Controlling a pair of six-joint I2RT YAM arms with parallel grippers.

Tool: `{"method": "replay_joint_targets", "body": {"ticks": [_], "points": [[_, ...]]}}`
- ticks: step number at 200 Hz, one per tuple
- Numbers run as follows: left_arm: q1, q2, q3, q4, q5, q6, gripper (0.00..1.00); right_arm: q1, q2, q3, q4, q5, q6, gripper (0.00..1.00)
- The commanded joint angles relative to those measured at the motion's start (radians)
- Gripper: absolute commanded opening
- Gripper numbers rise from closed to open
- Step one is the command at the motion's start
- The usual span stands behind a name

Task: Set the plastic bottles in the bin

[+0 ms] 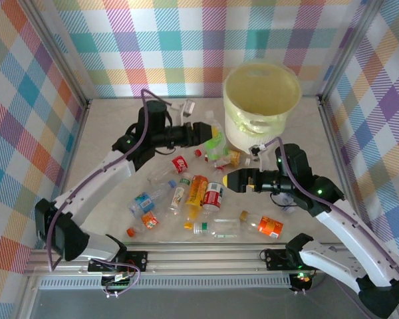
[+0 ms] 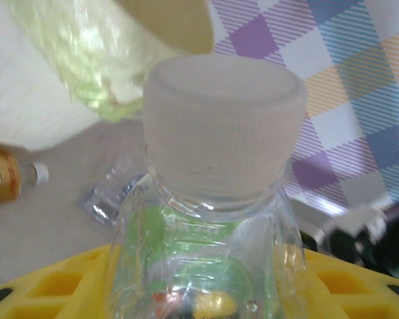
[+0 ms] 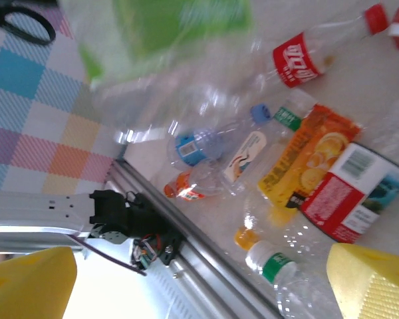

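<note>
My left gripper point(image 1: 209, 133) is shut on a clear bottle with a green label point(image 1: 217, 138), held above the table just left of the pale-yellow bin point(image 1: 263, 100). In the left wrist view that bottle's white cap point(image 2: 223, 126) points up toward the camera, with its body between the yellow fingers point(image 2: 46, 282). My right gripper point(image 1: 229, 179) hovers open over the pile, with nothing between its fingers point(image 3: 376, 279). On the table lie a red-label bottle point(image 1: 179, 164), an orange-label bottle point(image 1: 197, 191), a red-and-white-label one point(image 1: 213, 197) and a blue-label one point(image 1: 144, 201).
More bottles lie near the front: a crushed orange one point(image 1: 148, 221), a clear one with a green band point(image 1: 209, 228) and an orange-label one point(image 1: 269, 226). The metal rail point(image 1: 206, 256) runs along the front edge. Checked walls enclose the table.
</note>
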Motion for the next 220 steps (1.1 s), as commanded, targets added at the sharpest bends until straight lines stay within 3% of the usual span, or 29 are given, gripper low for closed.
{"method": "replay_joint_targets", "body": {"ticks": [1, 76, 158, 220], "points": [[0.01, 0.075, 0.128, 0.008, -0.076, 0.045, 0.53, -0.003, -0.029, 0.035, -0.092, 0.09, -0.068, 1.0], [0.01, 0.402, 0.545, 0.117, -0.212, -0.034, 0.53, -0.004, -0.095, 0.005, -0.103, 0.102, -0.099, 1.0], [0.004, 0.776, 1.059, 0.01, -0.248, -0.065, 0.54, -0.003, -0.111, 0.011, -0.14, 0.107, -0.111, 1.0], [-0.011, 0.841, 1.098, -0.11, -0.277, 0.057, 0.57, -0.003, -0.139, 0.014, -0.171, 0.135, -0.112, 1.0]]}}
